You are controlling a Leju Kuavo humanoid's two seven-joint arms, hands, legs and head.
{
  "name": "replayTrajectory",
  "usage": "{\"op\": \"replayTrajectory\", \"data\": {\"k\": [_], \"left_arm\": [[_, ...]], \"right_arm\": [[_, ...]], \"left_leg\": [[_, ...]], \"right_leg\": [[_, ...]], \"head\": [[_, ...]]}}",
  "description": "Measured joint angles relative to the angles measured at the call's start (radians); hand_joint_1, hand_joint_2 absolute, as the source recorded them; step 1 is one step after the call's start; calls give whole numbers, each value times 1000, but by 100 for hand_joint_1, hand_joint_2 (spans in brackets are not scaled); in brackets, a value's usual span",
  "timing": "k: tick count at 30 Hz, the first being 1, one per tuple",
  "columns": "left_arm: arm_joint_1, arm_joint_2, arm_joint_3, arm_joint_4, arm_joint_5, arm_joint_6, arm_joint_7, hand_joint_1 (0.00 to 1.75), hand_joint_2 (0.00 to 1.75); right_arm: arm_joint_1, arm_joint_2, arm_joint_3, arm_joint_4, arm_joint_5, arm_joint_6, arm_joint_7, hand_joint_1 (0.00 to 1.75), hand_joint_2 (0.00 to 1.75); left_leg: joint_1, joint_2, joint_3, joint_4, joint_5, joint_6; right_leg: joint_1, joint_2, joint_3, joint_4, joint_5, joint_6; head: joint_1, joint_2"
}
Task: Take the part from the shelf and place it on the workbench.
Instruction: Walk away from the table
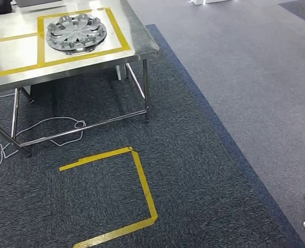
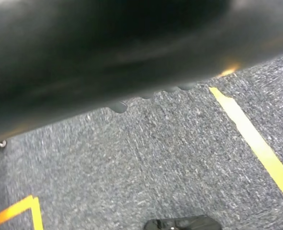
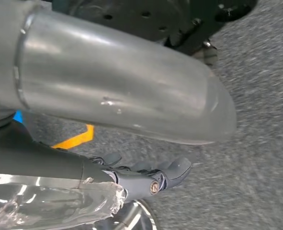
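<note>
While flat on steel workbench [image 1: 10, 77]: round spoked silver part [image 1: 76, 32] | right hand [image 3: 152, 175] grasp unclear | carpet [image 1: 181, 170] speckled

Shiny metal part [image 1: 76, 33], brushed steel workbench [image 1: 143, 41], rough matt carpet [image 1: 189, 170]

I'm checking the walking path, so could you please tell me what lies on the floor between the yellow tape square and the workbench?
In the head view, a white cable loops on dark carpet between the tape square and the workbench, around the bench's lower rail.

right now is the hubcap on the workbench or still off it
On it: the hubcap lies flat on the workbench, inside the yellow tape outline.
</note>
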Motion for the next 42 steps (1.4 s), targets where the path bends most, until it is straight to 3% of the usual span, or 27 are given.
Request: {"op": "replayTrajectory", "data": {"k": [2,4,5,7,9,11,13,14,15,16,18,20,22,23,25,27,29,30,31,34,35,37,39,40,42], "left_arm": [[4,-4,8,-19,-13,-8,7,0,0],[9,-8,17,-36,-27,-15,14,0,0],[11,-10,21,-45,-35,-19,17,0,0],[14,-15,31,-62,-53,-27,21,0,0],[17,-20,44,-77,-73,-36,24,0,0],[22,-24,57,-86,-86,-41,28,0,0],[30,-26,69,-92,-95,-45,32,0,0],[33,-27,74,-95,-102,-48,32,0,0],[34,-29,80,-99,-109,-51,33,0,0],[35,-30,87,-103,-116,-54,33,0,0],[36,-31,98,-110,-128,-59,33,0,0],[37,-33,109,-114,-135,-61,33,0,0],[37,-36,118,-120,-139,-62,33,0,0],[37,-37,120,-123,-141,-62,33,0,0],[37,-39,124,-128,-144,-63,33,0,0],[39,-41,128,-130,-146,-64,33,0,0],[42,-42,134,-130,-148,-64,33,0,0],[41,-42,137,-131,-151,-64,33,0,0],[40,-42,139,-131,-154,-65,33,0,0],[37,-43,145,-131,-168,-67,31,0,0],[36,-43,148,-131,-172,-68,30,0,0],[32,-44,156,-131,-179,-69,29,0,0],[27,-45,161,-132,-184,-69,27,0,0],[26,-45,164,-132,-186,-69,26,0,0],[29,-45,168,-132,-186,-70,24,0,0]], "right_arm": [[2,0,0,0,12,9,3,0,0],[0,0,0,0,22,18,5,0,0],[-1,0,1,0,26,22,5,0,0],[3,0,0,1,35,27,8,0,0],[7,0,-1,1,41,30,13,0,0],[7,0,-1,1,45,33,15,0,0],[5,0,-1,1,48,37,18,0,0],[6,0,-1,1,50,40,20,0,0],[6,0,-2,1,52,43,21,0,0],[6,0,-3,1,54,47,22,0,0],[4,0,-4,2,58,54,23,0,0],[0,0,-5,3,63,61,21,0,0],[-1,0,-7,5,70,66,18,0,0],[1,0,-8,7,71,67,18,0,0],[0,0,-10,8,72,67,18,0,0],[-5,0,-10,8,73,68,17,0,0],[-6,0,-12,11,76,72,13,0,0],[-6,0,-15,14,79,75,10,0,0],[-7,0,-19,17,84,79,6,0,0],[-16,0,-33,25,99,85,-5,0,0],[-20,0,-37,28,104,86,-8,0,0],[-23,0,-45,34,110,88,-13,0,0],[-22,0,-53,40,112,89,-15,0,0],[-23,0,-56,42,114,89,-16,0,0],[-29,0,-59,44,115,91,-16,0,0]], "left_leg": [[1,20,3,2,-4,-9],[-1,36,8,5,-9,-24],[-1,43,11,6,-10,-31],[5,48,15,8,-13,-46],[11,13,6,39,-43,-56],[12,-31,-39,146,-110,-58],[12,-41,-97,273,-162,-54],[11,-42,-113,300,-160,-52],[11,-43,-111,290,-137,-48],[11,-48,-94,244,-98,-45],[13,-89,-43,117,-25,-38],[14,-122,-17,46,-6,-37],[13,-113,-15,34,-10,-32],[13,-102,-15,31,-7,-27],[14,-77,-15,25,-2,-15],[10,-48,-16,24,-3,-9],[7,-17,-18,24,-4,-8],[6,-4,-18,25,-5,-8],[6,8,-17,25,-5,-8],[1,35,-11,26,-9,-17],[0,42,-8,27,-11,-23],[1,56,-2,26,-13,-35],[5,38,-1,39,-27,-47],[7,15,-12,68,-49,-52],[9,-30,-60,179,-116,-55]], "right_leg": [[-8,-32,77,-128,53,7],[-6,-58,132,-218,78,-2],[-3,-60,136,-230,77,-11],[1,-42,133,-230,81,-29],[0,-28,136,-234,85,-43],[2,-9,138,-236,89,-54],[7,15,137,-235,90,-59],[9,27,138,-235,91,-59],[11,41,139,-235,90,-60],[11,54,141,-234,90,-60],[14,80,141,-229,89,-57],[14,102,131,-223,89,-47],[11,122,117,-222,91,-34],[9,116,110,-217,88,-29],[10,70,81,-161,50,-21],[9,21,21,-36,-20,-14],[8,8,-20,55,-54,-9],[8,5,-14,51,-43,-8],[8,-1,13,6,-17,-9],[13,-50,126,-189,56,-21],[16,-59,142,-219,61,-27],[20,-48,142,-229,63,-39],[18,-33,147,-234,69,-51],[15,-25,150,-237,74,-57],[14,-4,150,-238,80,-65]], "head": [[0,0],[-2,0],[-4,0],[-7,0],[-7,0],[-9,0],[-9,0],[-9,0],[-9,0],[-9,0],[-9,0],[-9,0],[-8,0],[-7,0],[-1,0],[4,0],[4,0],[4,0],[4,0],[3,0],[2,0],[0,0],[-1,0],[-2,0],[-4,0]]}}
